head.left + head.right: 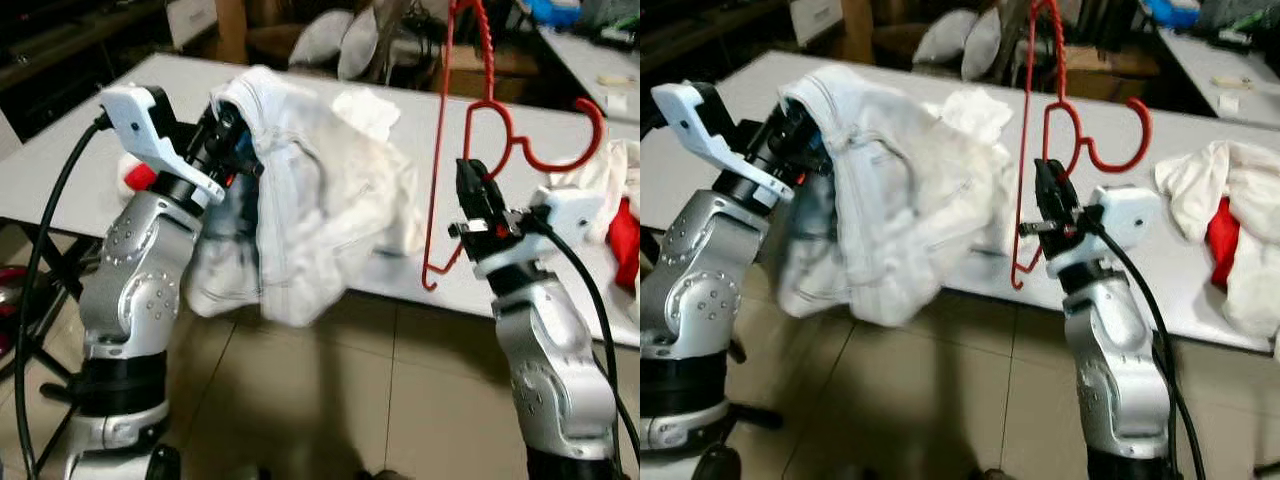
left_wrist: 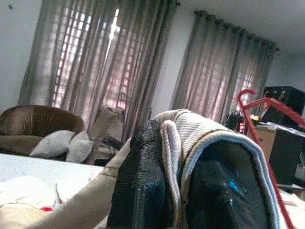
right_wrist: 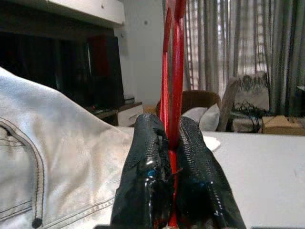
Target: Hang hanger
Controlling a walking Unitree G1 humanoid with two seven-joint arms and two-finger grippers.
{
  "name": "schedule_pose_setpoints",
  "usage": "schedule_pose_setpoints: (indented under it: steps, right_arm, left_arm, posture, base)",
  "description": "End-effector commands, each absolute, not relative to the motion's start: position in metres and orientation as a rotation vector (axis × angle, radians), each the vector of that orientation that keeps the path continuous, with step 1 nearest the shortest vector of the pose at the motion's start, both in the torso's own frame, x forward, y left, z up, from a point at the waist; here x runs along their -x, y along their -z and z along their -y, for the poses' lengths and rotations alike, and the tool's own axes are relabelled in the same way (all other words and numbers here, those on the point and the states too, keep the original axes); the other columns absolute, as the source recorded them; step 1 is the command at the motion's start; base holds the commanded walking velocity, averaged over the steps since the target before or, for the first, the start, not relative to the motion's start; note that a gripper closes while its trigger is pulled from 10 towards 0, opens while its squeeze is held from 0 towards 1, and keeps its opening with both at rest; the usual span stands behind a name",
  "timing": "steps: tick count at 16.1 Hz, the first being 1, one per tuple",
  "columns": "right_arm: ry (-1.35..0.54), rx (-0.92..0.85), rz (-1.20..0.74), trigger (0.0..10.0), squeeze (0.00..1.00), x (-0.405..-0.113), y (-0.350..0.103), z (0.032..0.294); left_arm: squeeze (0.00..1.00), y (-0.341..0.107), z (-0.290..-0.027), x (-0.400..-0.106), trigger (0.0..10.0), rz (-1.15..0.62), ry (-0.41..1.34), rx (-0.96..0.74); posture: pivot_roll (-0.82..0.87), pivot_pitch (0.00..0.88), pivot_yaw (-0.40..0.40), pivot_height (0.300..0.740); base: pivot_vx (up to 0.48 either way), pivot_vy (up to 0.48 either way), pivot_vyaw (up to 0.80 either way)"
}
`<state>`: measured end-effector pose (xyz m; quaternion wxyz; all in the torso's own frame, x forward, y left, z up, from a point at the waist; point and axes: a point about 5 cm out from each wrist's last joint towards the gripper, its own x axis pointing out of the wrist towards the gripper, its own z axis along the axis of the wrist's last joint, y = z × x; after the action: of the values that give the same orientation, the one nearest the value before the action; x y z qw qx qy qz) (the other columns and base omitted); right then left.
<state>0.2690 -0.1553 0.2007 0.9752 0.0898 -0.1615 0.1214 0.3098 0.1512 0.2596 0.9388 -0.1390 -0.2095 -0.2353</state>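
While raised above the tiled floor (image 1: 330,400) in front of the bench (image 1: 90,150), left tool (image 1: 228,135) pinching the waistband of pale jeans (image 1: 300,220), fingers (image 2: 143,191) pressed together on the fabric fold. Jeans draped down from that grip, lower part hanging past the near bench edge. To the right, right tool (image 1: 478,195) clamped on the red hanger (image 1: 495,110), fingers (image 3: 147,186) closed on a thin red bar between them. Hanger held upright, well apart from the bench top, hook curving toward the robot's right, one long wire side running down beside the jeans. On the bench behind the jeans, a crumpled white cloth (image 1: 365,110). Farther right on the bench, a heap of white and red clothes (image 1: 1230,230). Beyond the bench, grey cushions (image 1: 340,40) and a brown sofa (image 2: 33,126), then grey curtains (image 2: 119,62) over bright windows.
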Motion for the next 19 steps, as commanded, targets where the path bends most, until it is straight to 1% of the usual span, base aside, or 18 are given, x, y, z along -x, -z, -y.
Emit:
schedule_pose_setpoints:
  steps: [1,6,8,9,10,11,12,13,14,15,16,17,19]
  right_arm:
    - [-0.242,-0.182,0.324,10.0,0.00,-0.270,-0.202,0.157]
    - [-0.238,-0.172,0.326,10.0,0.00,-0.272,-0.203,0.160]
    - [-0.237,-0.168,0.326,10.0,0.00,-0.272,-0.204,0.161]
    - [-0.238,-0.167,0.325,10.0,0.00,-0.272,-0.204,0.161]
    - [-0.241,-0.162,0.325,10.0,0.00,-0.270,-0.204,0.161]
    - [-0.245,-0.158,0.323,10.0,0.00,-0.269,-0.204,0.162]
    - [-0.259,-0.149,0.317,10.0,0.00,-0.265,-0.203,0.164]
    - [-0.281,-0.142,0.310,10.0,0.00,-0.262,-0.202,0.166]
    - [-0.296,-0.137,0.305,10.0,0.00,-0.260,-0.201,0.167]
    - [-0.397,-0.111,0.267,10.0,0.00,-0.252,-0.199,0.167]
    - [-0.455,-0.095,0.235,10.0,0.00,-0.249,-0.196,0.167]
    - [-0.535,-0.037,0.162,10.0,0.00,-0.242,-0.189,0.168]
    - [-0.593,0.012,0.057,10.0,0.00,-0.236,-0.178,0.173]
  left_arm:
    - [0.00,-0.262,-0.148,-0.310,10.0,0.440,0.478,0.269]
    - [0.00,-0.266,-0.142,-0.307,10.0,0.444,0.503,0.265]
    - [0.00,-0.265,-0.139,-0.306,10.0,0.437,0.534,0.263]
    - [0.00,-0.257,-0.138,-0.307,10.0,0.402,0.545,0.228]
    - [0.00,-0.247,-0.135,-0.305,10.0,0.354,0.593,0.221]
    - [0.00,-0.238,-0.131,-0.302,2.8,0.313,0.662,0.204]
    - [0.00,-0.221,-0.124,-0.292,0.0,0.215,0.819,0.165]
    - [0.00,-0.204,-0.119,-0.280,0.0,0.076,0.971,0.134]
    - [0.00,-0.192,-0.117,-0.272,0.0,-0.025,1.063,0.119]
    - [0.00,-0.149,-0.123,-0.249,0.0,-0.404,1.201,-0.029]
    - [0.00,-0.134,-0.128,-0.243,0.0,-0.519,1.213,-0.078]
    - [0.00,-0.113,-0.134,-0.246,0.0,-0.629,1.121,-0.128]
    - [0.00,-0.102,-0.137,-0.274,0.0,-0.602,0.856,-0.118]
  posture:
    - [-0.02,0.000,-0.026,0.740]
    - [-0.02,0.000,-0.025,0.740]
    - [-0.02,0.000,-0.023,0.740]
    - [-0.03,0.000,-0.022,0.740]
    - [-0.03,0.000,-0.020,0.740]
    - [-0.04,0.000,-0.020,0.740]
    - [-0.04,0.000,-0.021,0.740]
    - [-0.04,0.000,-0.020,0.740]
    - [-0.04,0.000,-0.021,0.740]
    - [-0.05,0.000,-0.016,0.740]
    - [-0.05,0.000,-0.015,0.740]
    - [-0.05,0.000,-0.014,0.740]
    - [-0.06,0.000,-0.004,0.740]
  base:
    - [-0.356,0.000,0.00]
    - [-0.328,0.000,0.00]
    - [0.000,0.000,0.00]
    - [0.000,0.000,0.00]
    - [0.000,0.000,0.00]
    - [0.000,0.000,0.00]
    - [0.000,0.000,0.00]
    - [0.000,0.000,0.00]
    - [0.000,0.000,0.00]
    - [0.000,0.000,0.00]
    - [0.000,0.000,0.00]
    - [0.000,0.000,0.00]
    - [0.000,0.000,0.00]
